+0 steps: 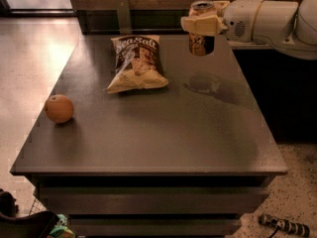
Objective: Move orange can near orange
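- The gripper (204, 17) is located over the far right part of the table (173, 133), at the end of a white arm (267, 19) that enters from the right edge of the view.
- The gripper pinches the orange can (201, 42): one pale finger (198, 25) lies across the can's near side, below the silver top.
- The orange can is upright and held clear of the table surface. Its dark shadow (203, 82) lies on the tabletop below it, apart from the can's base.
- The orange (59, 108) rests on the table close to the left edge, well apart from the orange can.
- A sea salt chip bag (137, 62) lies flat on the table, between the orange and the orange can and nearer to the can.
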You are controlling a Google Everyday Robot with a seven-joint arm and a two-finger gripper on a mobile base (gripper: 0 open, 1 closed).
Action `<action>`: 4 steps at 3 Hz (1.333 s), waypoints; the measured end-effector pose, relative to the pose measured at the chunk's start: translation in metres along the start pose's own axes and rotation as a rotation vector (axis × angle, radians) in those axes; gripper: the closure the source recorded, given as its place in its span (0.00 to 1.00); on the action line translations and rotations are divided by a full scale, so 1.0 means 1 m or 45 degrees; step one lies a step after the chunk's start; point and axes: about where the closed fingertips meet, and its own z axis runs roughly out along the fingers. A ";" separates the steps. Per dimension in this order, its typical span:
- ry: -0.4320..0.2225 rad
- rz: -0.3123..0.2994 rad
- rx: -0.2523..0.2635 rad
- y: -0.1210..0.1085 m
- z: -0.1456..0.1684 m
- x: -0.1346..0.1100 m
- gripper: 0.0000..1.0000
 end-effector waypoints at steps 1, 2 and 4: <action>-0.020 0.029 -0.034 0.048 -0.004 -0.015 1.00; -0.078 0.096 -0.159 0.096 0.002 -0.022 1.00; -0.128 0.139 -0.299 0.136 0.011 -0.028 1.00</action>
